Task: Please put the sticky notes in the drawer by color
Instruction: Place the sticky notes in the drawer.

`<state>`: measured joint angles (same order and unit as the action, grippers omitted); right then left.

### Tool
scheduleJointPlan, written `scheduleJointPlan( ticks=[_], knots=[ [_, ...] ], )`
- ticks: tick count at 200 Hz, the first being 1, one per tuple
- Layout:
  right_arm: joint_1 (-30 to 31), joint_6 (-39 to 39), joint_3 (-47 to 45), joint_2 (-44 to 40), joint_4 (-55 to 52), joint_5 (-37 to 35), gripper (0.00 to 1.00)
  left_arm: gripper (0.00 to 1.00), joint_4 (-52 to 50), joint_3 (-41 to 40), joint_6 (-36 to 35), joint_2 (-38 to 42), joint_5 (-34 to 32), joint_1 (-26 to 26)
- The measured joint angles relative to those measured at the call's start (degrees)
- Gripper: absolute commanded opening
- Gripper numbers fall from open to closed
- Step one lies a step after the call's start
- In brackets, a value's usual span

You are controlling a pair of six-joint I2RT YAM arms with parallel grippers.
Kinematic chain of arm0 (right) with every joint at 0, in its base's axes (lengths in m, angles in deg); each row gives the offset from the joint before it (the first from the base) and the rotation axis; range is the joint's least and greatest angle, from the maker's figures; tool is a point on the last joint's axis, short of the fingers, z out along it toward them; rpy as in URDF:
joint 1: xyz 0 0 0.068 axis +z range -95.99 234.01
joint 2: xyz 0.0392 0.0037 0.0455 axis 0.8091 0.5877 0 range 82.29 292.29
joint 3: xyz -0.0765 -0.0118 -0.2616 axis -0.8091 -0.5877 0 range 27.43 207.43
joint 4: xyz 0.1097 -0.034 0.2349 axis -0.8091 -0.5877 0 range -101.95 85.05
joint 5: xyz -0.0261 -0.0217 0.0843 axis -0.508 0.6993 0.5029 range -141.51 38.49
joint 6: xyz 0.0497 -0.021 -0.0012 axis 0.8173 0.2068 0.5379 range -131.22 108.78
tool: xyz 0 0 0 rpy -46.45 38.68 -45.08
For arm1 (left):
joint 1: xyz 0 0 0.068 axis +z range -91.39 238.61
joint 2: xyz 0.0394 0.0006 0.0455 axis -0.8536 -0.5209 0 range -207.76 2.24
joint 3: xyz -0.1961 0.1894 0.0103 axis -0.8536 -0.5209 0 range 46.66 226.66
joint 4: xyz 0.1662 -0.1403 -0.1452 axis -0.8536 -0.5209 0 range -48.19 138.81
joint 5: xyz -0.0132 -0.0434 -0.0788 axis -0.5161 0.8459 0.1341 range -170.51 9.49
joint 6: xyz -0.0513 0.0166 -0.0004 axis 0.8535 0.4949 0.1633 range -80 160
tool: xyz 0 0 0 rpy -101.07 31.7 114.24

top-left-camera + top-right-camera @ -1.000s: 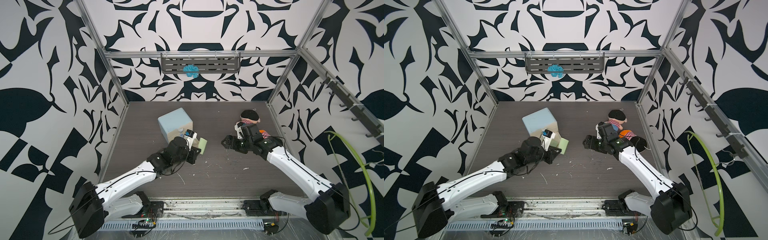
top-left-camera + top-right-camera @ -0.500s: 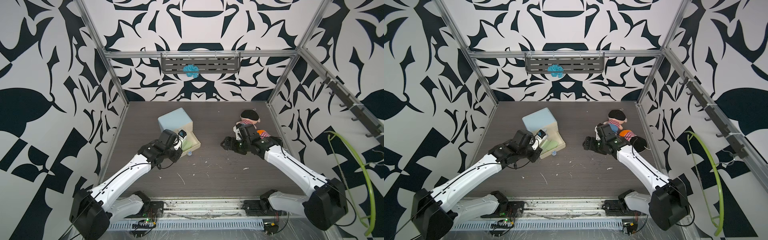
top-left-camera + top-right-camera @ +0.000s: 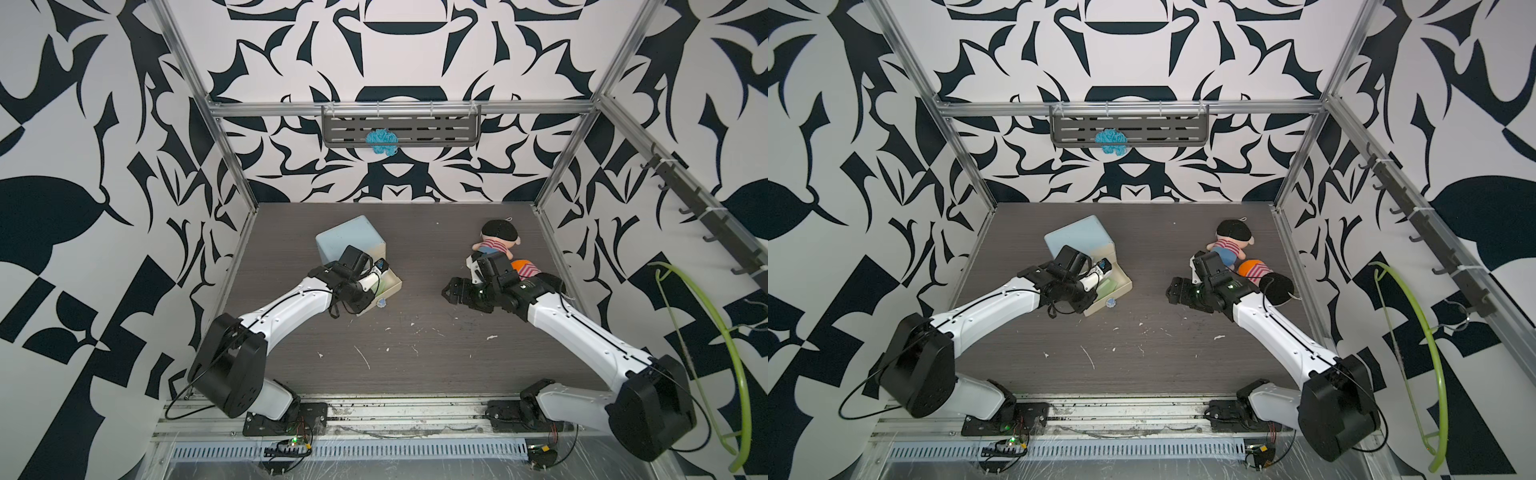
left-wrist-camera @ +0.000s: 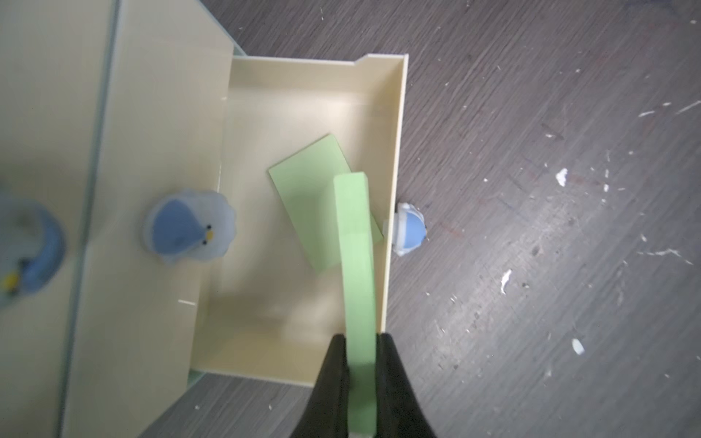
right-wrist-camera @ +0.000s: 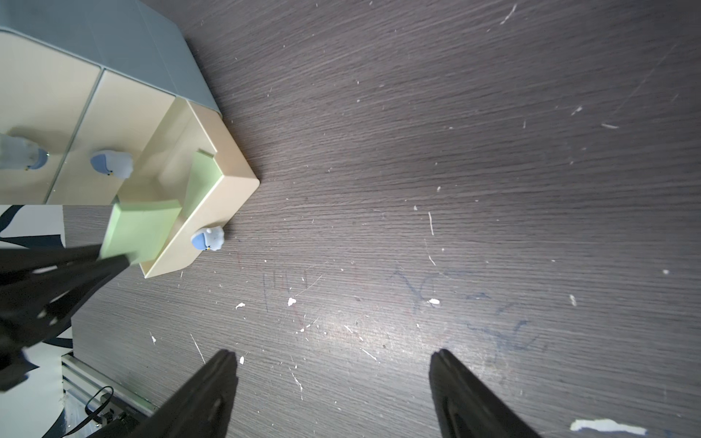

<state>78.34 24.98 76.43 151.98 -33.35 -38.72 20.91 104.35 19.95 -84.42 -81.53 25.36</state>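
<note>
The pale blue drawer chest point(image 3: 349, 237) is standing in the rear left part of the tabletop point(image 3: 415, 353), turned at an angle to its edges. Its lowest drawer point(image 4: 394, 132) is standing pulled out toward the middle of the tabletop, while the two other drawers are sitting closed. The left gripper point(image 4: 360, 337) is clamping a light green sticky-note pad point(image 4: 354, 246) by one side and is holding it on edge over the open drawer, just beside the drawer's front wall, near the knob point(image 4: 409, 229). A second light green pad point(image 4: 307, 189) is lying inside the same drawer, rotated, with one corner reaching the front wall. The rest of the drawer floor is showing bare.

The right gripper point(image 5: 333, 356) is hovering with its jaws wide apart over the wood surface right of the centre, well apart from the drawer. Only small white scraps are lying between the arms and toward the front edge. A plush doll point(image 3: 496, 239) is lying near the right edge, behind the right arm.
</note>
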Motion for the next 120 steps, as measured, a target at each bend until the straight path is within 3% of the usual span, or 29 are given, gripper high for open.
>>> scheduleJointPlan(
  ticks=[87, 111, 120],
  knots=[
    [-0.94, -0.50, -0.11, 0.39, 0.02, 0.02, 0.85, 0.00, 0.20, 2.51, -1.84, -2.80, -0.02, 0.39],
    [-1.03, -0.66, -0.11, 0.92, 0.00, 0.00, 0.85, 0.05, 0.37, 2.54, -1.51, -4.11, -0.04, 0.79],
    [-1.07, -0.70, -0.11, 0.92, -0.02, 0.00, 0.85, 0.11, 0.63, 2.54, -1.16, -4.87, -0.13, 0.79]
  ],
)
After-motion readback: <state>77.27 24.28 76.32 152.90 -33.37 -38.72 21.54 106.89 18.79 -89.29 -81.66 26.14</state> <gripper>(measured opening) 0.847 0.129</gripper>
